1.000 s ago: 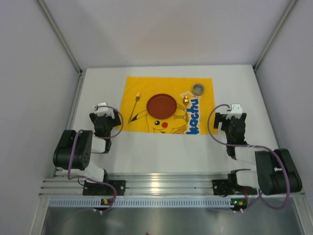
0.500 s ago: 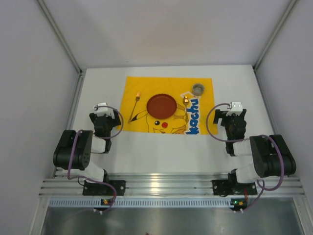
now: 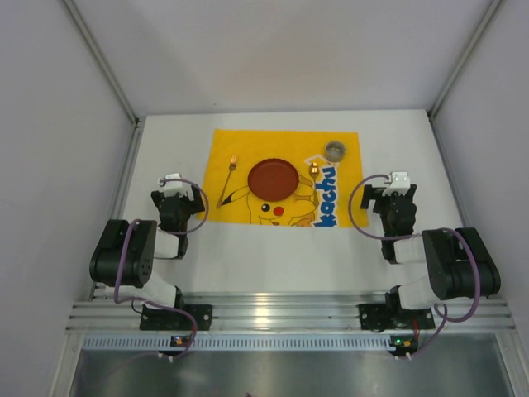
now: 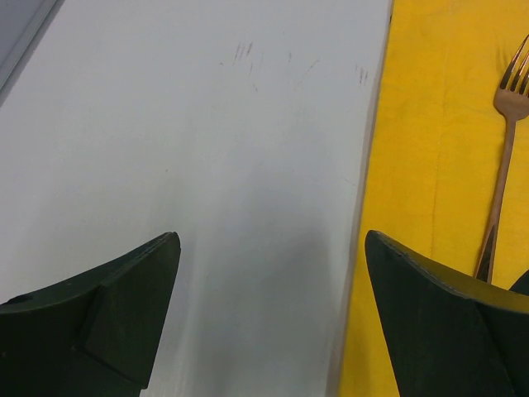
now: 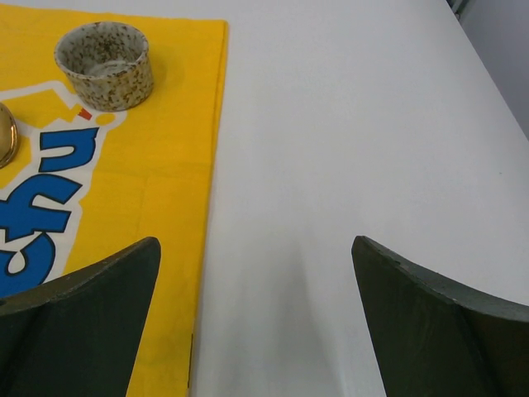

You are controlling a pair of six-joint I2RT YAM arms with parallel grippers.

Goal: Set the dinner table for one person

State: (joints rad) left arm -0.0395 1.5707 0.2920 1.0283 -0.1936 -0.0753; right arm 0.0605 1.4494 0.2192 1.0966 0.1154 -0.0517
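Bright, even, diffuse light falls from overhead. In the top view the white bench is washed almost flat, and a glare patch sits at the middle of the aluminium rail. That view is slightly soft, so small cutlery is barely resolved. In the left wrist view a faint grey shadow spreads on the bench between the dark, underexposed fingers of the left tool, while the fork is sharp with a glint on its tines. A similar soft shadow lies under the right tool. The speckled cup is crisp and casts a weak shadow rightward.
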